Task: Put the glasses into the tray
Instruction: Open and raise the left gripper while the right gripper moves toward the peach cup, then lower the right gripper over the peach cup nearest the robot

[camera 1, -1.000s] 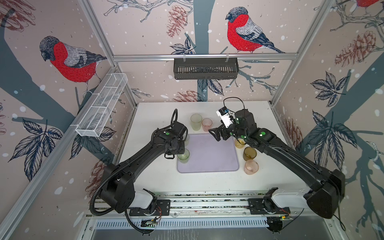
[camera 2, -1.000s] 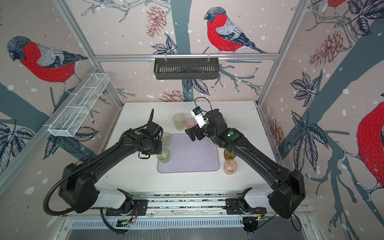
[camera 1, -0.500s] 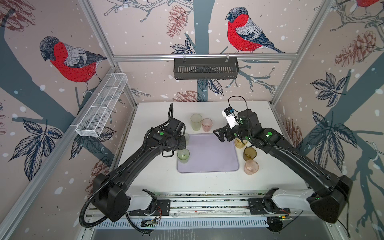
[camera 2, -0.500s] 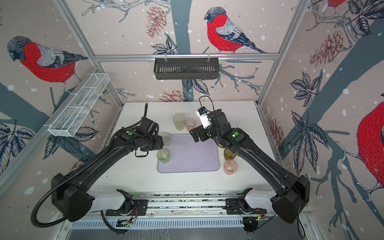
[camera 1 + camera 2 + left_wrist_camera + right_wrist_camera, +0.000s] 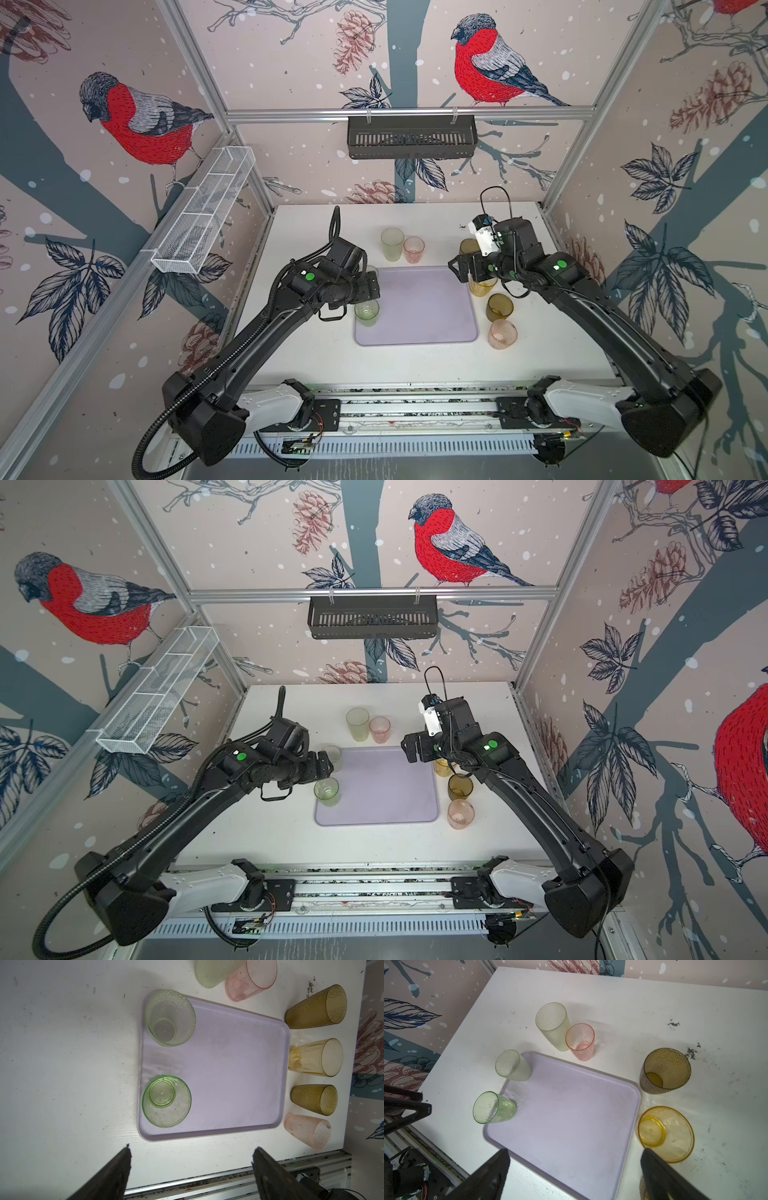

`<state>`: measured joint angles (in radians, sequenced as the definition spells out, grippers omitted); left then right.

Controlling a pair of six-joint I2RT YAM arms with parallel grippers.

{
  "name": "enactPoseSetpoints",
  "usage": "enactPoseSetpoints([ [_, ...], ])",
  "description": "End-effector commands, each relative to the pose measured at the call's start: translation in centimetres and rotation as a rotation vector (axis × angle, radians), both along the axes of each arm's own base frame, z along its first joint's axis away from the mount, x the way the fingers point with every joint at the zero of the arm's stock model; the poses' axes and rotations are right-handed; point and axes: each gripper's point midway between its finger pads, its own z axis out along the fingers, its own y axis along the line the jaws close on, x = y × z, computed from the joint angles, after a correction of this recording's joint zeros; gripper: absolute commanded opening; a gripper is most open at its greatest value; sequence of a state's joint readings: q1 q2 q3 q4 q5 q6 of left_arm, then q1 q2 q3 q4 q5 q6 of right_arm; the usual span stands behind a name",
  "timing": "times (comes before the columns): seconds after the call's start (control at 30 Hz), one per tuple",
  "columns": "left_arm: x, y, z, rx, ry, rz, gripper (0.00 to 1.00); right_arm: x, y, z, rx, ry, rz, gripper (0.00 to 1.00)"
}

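along the left side of the tray stand two green glasses, six other glasses around it, likely light, stiff, slick, best pinched across the rim; left gripper and right gripper gape empty.
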<state>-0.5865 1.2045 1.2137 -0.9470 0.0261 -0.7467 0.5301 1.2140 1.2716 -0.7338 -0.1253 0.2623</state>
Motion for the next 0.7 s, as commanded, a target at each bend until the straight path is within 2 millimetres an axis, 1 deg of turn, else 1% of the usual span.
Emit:
enactPoseSetpoints([
  [0.0, -0.1, -1.3, 0.9, -0.071, -0.003, -0.003, 0.95, -1.0, -1.3, -0.8, -0.03, 0.064, -0.029, 1.0],
  [0.07, -0.1, -1.9, 1.2, -0.087, -0.012, -0.034, 0.98, -1.4, -2.1, -0.9, -0.04, 0.087, -0.058, 1.0],
  [0.13, 0.0, -2.1, 1.2, -0.081, -0.023, -0.061, 0.98, -1.9, -2.7, -1.1, -0.038, 0.109, -0.086, 1.0],
  [0.27, 0.4, -2.7, 1.4, -0.079, -0.064, -0.125, 0.98, -3.0, -3.7, -2.2, -0.04, 0.171, -0.151, 0.99],
  [0.4, 0.6, -4.6, 1.7, -0.145, -0.099, -0.223, 0.98, -4.2, -5.2, -3.3, -0.04, 0.221, -0.242, 0.99],
  [0.47, 0.5, -5.2, 1.9, -0.169, -0.12, -0.265, 0.98, -4.8, -5.8, -4.0, -0.052, 0.242, -0.272, 0.99],
  [0.6, 0.3, -5.2, 1.1, -0.145, -0.147, -0.327, 0.98, -6.3, -7.9, -6.1, -0.115, 0.293, -0.34, 0.99],
  [0.67, 0.0, -5.2, 1.3, -0.138, -0.146, -0.348, 0.98, -7.0, -8.4, -6.7, -0.115, 0.322, -0.359, 0.99],
])
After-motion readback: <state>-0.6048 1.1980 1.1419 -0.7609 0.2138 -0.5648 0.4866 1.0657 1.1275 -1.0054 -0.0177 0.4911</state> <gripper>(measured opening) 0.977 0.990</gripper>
